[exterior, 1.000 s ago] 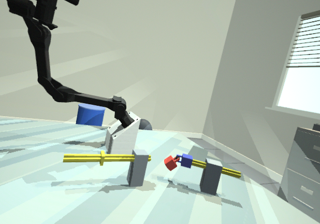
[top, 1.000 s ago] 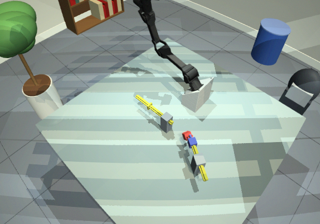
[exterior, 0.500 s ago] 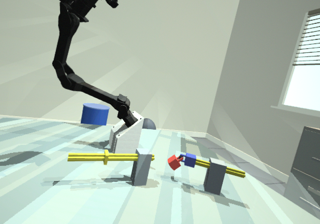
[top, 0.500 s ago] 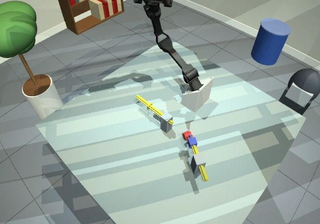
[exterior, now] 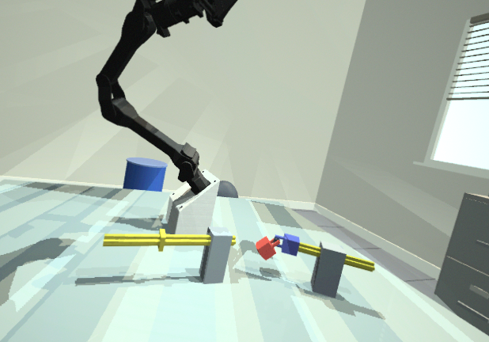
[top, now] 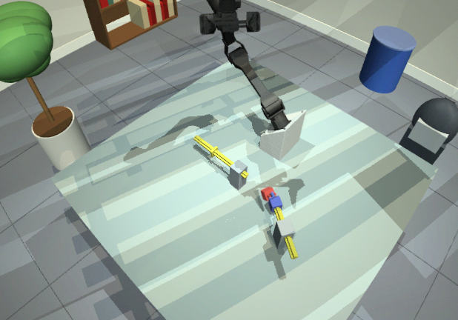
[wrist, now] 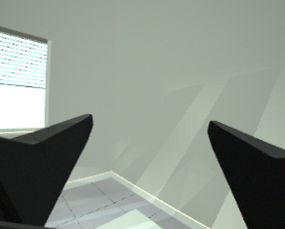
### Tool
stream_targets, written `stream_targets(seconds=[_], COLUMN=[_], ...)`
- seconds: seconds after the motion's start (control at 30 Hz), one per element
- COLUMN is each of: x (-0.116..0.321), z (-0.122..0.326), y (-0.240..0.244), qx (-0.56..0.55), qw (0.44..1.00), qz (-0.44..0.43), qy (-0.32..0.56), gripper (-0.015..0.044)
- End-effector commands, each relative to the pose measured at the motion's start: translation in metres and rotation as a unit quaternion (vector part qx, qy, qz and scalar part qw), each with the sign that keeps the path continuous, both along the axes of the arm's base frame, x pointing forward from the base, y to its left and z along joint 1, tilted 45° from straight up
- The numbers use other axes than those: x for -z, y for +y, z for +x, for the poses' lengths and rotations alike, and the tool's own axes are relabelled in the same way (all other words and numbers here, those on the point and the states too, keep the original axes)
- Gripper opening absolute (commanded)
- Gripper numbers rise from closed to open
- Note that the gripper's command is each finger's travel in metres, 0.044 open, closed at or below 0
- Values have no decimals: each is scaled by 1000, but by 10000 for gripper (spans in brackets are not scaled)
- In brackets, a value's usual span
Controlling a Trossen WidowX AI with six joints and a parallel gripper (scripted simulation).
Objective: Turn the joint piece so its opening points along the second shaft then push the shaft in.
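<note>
The red joint piece (top: 267, 194) (exterior: 265, 248) hangs tilted on its hinges from the blue part (top: 275, 203) (exterior: 290, 245) at the end of the fixed yellow shaft (top: 292, 248) (exterior: 360, 263). Its opening is not clearly visible. A grey block (top: 284, 230) (exterior: 329, 271) carries that shaft. The second yellow shaft (top: 226, 158) (exterior: 186, 240), with a collar (top: 213, 152) (exterior: 161, 240), passes through the other grey block (top: 238, 176) (exterior: 217, 256). Its short end sticks out towards the red piece, with a gap between. My gripper (top: 230, 22) (wrist: 150, 122) is open and empty, high above and far from both shafts.
The white arm base (top: 283, 143) (exterior: 196, 216) stands on the table (top: 207, 272) (exterior: 158, 311) behind the shafts. Both blocks stand upright as supports for the shafts. A blue bin (top: 385, 65) (exterior: 145, 176), a potted plant (top: 61, 143) and a bookshelf (top: 111, 39) are beyond the table.
</note>
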State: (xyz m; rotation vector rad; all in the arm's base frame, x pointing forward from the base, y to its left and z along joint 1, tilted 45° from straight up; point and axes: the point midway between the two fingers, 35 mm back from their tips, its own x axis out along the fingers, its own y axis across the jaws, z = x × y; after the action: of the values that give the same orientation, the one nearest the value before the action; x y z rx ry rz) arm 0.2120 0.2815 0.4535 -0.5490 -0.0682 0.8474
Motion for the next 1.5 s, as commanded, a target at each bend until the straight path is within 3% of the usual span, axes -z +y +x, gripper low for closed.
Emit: stream_targets(seconds=[0.0, 0.7, 1.47], x=[43, 240, 419], z=[25, 95, 92], y=[9, -4, -103], qx=[36, 248, 523], qw=[997, 909, 696], qz=[-25, -128, -222], qy=[63, 311, 439], gripper=[440, 440, 440])
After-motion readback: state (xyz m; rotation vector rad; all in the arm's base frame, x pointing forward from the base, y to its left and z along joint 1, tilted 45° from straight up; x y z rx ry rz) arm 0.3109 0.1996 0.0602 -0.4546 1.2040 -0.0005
